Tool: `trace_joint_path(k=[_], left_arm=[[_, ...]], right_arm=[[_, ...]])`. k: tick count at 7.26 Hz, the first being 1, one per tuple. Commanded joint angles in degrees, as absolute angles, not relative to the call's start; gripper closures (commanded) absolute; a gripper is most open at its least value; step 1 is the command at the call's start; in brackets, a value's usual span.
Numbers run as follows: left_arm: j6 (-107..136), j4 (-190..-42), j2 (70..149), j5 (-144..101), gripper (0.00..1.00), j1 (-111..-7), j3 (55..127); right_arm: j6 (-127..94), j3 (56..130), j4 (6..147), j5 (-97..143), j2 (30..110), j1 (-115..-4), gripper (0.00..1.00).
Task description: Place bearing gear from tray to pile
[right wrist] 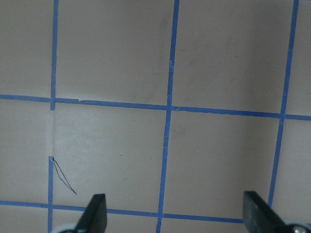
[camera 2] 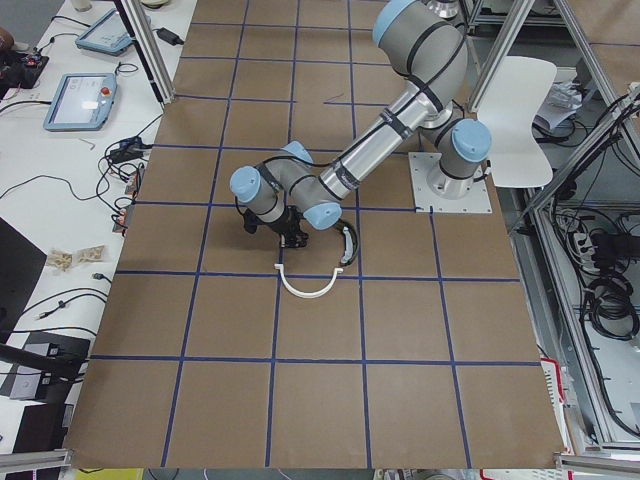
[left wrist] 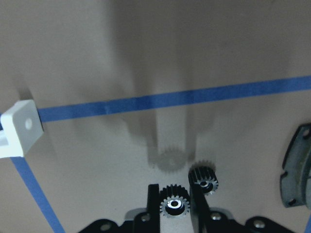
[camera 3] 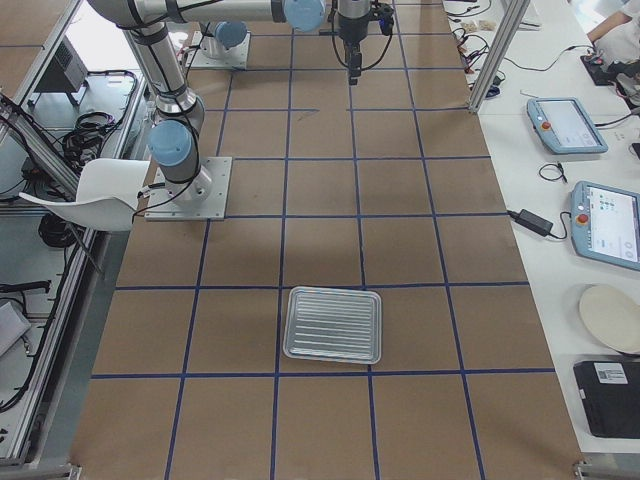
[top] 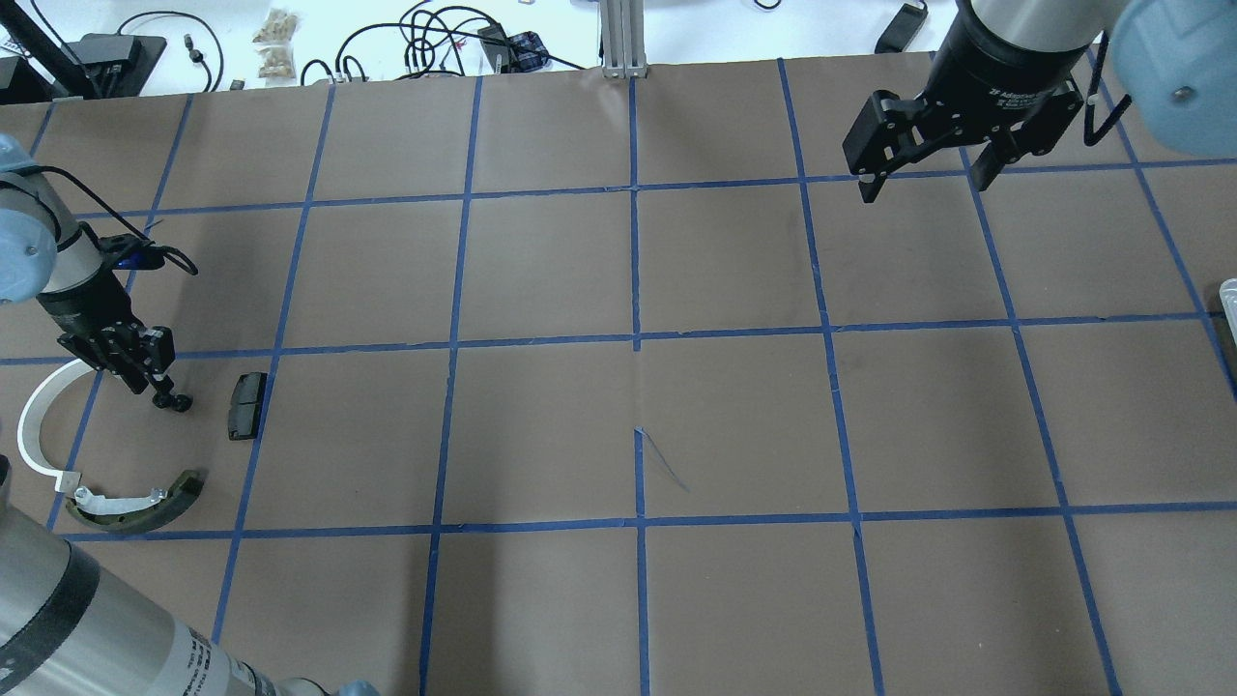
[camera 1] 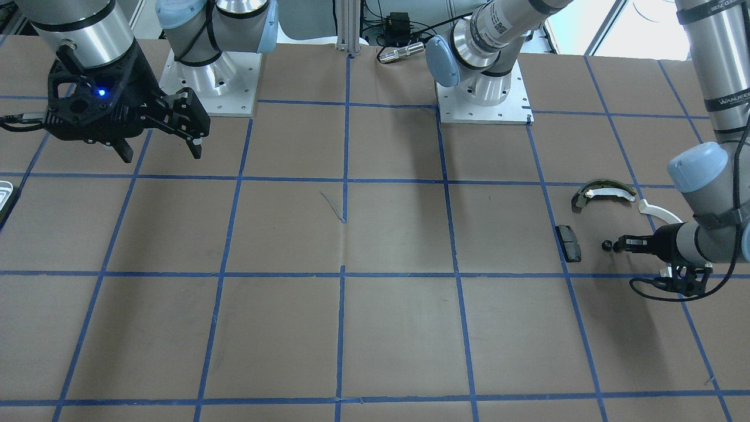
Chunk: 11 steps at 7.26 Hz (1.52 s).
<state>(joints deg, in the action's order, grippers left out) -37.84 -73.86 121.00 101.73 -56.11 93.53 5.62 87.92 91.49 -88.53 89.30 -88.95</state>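
My left gripper (camera 1: 615, 244) (top: 166, 394) is opening around the bearing gear (camera 1: 608, 245) (left wrist: 175, 206), a small black part with two toothed wheels, just above the table inside the pile. The pile lies around it: a dark olive brake shoe (camera 1: 603, 190) (top: 135, 503), a long white arc (camera 1: 659, 211) (top: 34, 425) and a black pad (camera 1: 568, 242) (top: 246, 404). The silvery ridged tray (camera 3: 332, 324) lies at the other end of the table and shows as a sliver in the front view (camera 1: 4, 193). My right gripper (camera 1: 161, 149) (top: 923, 179) hangs open and empty.
The table is brown paper with a grid of blue tape lines (top: 636, 338). Both arm bases (camera 1: 483, 99) stand at the robot's edge. Cables and boxes (top: 454, 39) lie beyond the far edge. The arc's white end bracket (left wrist: 17, 128) is left of the gear.
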Motion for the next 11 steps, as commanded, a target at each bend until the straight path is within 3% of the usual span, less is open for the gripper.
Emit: trace_joint_path(k=[1, 3, 5, 8, 11], left_arm=[[-37.1, -73.91, 120.68, 101.16, 0.26, -56.16, 92.73], [-34.9, -77.49, 118.14, 100.73, 0.16, -57.56, 90.11], [-26.51, -88.09, 115.15, 93.89, 0.0, -61.14, 81.87], [-16.93, -101.03, 108.82, 93.87, 0.0, -74.57, 70.61], [-9.24, -103.71, 103.73, 93.78, 0.0, -85.49, 70.74]], right_arm=[[5.71, 87.89, 91.58, -88.42, 89.3, -88.95, 0.0], [5.8, 87.89, 91.84, -88.5, 89.21, -88.86, 0.0], [5.71, 87.89, 91.76, -88.42, 89.21, -88.86, 0.0], [5.71, 87.89, 91.76, -88.42, 89.21, -88.86, 0.0], [5.71, 87.89, 91.76, -88.42, 89.21, -88.86, 0.0]])
